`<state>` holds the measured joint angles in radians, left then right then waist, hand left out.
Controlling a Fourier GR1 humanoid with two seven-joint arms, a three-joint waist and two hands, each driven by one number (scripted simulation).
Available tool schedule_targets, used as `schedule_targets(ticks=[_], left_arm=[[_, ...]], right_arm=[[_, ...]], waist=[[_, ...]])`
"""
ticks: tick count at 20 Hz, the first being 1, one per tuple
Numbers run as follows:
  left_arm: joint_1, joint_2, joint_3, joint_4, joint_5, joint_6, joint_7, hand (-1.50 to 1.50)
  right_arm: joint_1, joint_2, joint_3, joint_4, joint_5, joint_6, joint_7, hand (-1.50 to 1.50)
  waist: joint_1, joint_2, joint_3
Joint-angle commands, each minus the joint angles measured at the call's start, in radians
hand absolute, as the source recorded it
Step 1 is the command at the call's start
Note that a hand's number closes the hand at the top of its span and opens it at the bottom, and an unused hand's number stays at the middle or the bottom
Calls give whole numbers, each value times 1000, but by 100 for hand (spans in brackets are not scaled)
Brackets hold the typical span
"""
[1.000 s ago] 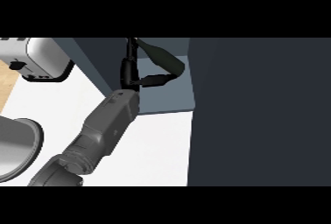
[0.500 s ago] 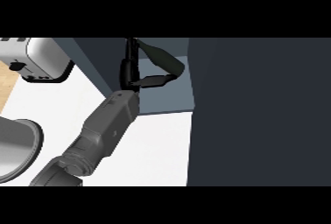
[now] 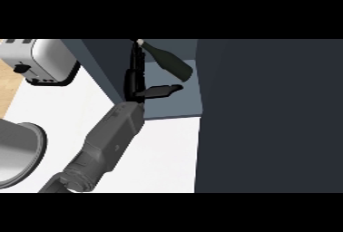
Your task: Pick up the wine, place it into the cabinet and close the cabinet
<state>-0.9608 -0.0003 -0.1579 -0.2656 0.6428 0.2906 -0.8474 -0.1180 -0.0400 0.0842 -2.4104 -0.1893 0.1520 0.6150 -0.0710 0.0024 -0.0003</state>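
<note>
The dark green wine bottle (image 3: 172,62) leans inside the open cabinet (image 3: 173,108), with its neck pointing to the upper left. My left hand (image 3: 136,76) reaches into the cabinet just left of the bottle. Its fingers are straight and run alongside the bottle's neck. Its thumb (image 3: 162,90) sticks out to the right below the bottle, with a small gap between them. The hand is open and holds nothing. My grey forearm (image 3: 107,140) comes up from the lower left. My right hand shows nowhere.
The cabinet's dark door (image 3: 268,118) stands open and fills the right side of the view. A silver toaster (image 3: 40,61) sits at the back left of the white counter (image 3: 167,154). A round metal container stands at the left edge.
My left hand and forearm have drawn back a little toward me, so the thumb now sits lower, clear of the bottle. The bottle has stayed where it was.
</note>
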Motion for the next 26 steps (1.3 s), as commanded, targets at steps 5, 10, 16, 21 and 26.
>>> schedule_targets(ticks=[5,10,16,21,26], left_arm=[[200,0,-312,-354,182,199,76,-150],[358,0,-478,-599,195,377,72,-150],[497,0,-602,-779,155,487,34,-150],[585,62,-620,-1030,90,525,130,-150],[643,107,-676,-1241,9,680,244,-150]], right_arm=[[44,-7,-40,-32,-12,5,-44,-150],[36,-46,-89,-67,-58,9,-1,-150],[39,-22,-44,-97,-7,-42,36,-150],[116,-33,-49,-120,-25,-1,-15,-150],[47,-40,-106,-76,-52,-25,-10,-150]], waist=[[33,-6,1],[58,-8,1],[69,-8,0],[75,-9,1],[77,-8,1]])
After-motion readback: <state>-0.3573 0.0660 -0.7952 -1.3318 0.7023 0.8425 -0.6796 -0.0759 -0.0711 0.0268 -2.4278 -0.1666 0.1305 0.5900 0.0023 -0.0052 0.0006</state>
